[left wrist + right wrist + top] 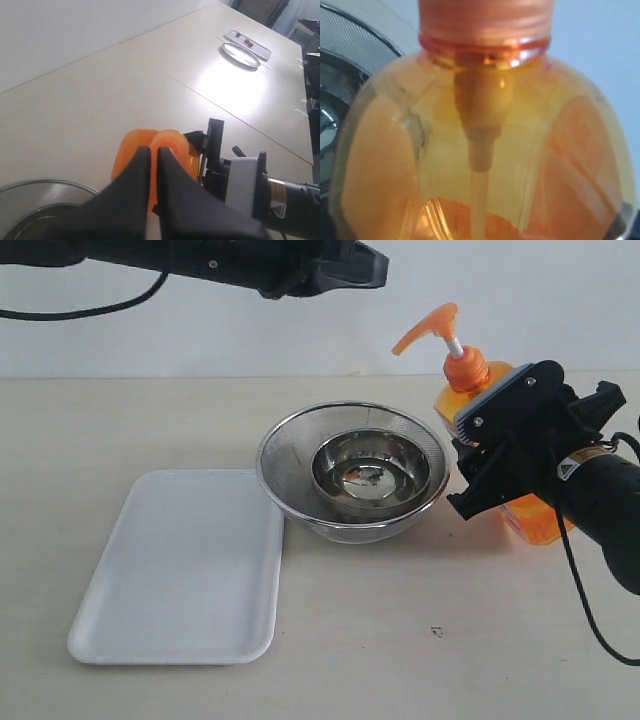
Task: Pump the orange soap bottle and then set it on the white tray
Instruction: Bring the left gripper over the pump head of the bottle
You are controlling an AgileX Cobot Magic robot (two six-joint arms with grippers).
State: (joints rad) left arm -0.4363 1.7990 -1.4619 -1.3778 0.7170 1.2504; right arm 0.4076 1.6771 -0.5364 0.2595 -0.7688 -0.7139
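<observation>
Two pincers share this: my right pincer (495,445) grips the orange soap bottle (466,370) by its body beside the strainer bowl (352,472), bracing it, so my left pincer (154,151), shut, hangs above the pump head (428,325) to press. The white tray (180,570) lies beside the bowl.

orange soap bottle (465,372): translucent orange, orange pump head, white stem, paler dip tube inside. white tray (185,565): plain white. strainer bowl (290,455): silver fine mesh, with shiny steel bowl (372,472) inside. table (400,650): beige, one dark speck. right gripper (495,445): black, grey pad. left gripper (154,155): black.
</observation>
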